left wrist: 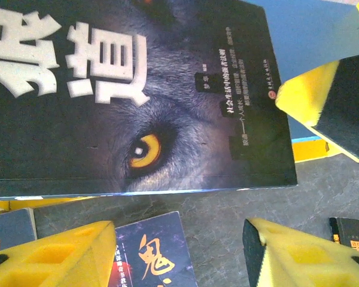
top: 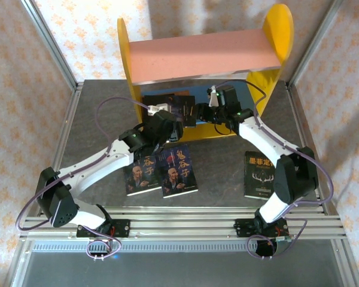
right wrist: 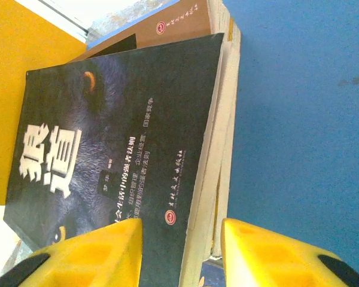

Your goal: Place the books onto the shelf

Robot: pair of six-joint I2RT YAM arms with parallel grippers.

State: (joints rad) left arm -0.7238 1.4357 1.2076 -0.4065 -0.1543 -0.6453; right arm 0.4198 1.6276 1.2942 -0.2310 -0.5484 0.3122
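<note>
Cream walls (top: 24,107) printed with small orange flowers close in a grey speckled table (top: 221,173), with slanting metal posts (top: 51,45) either side, ribbed aluminium rails (top: 179,218) along its near edge, brightly lit.

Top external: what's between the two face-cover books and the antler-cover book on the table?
Nothing: bare grey tabletop separates the face-cover books from the antler-cover book, as the top external view shows.
</note>
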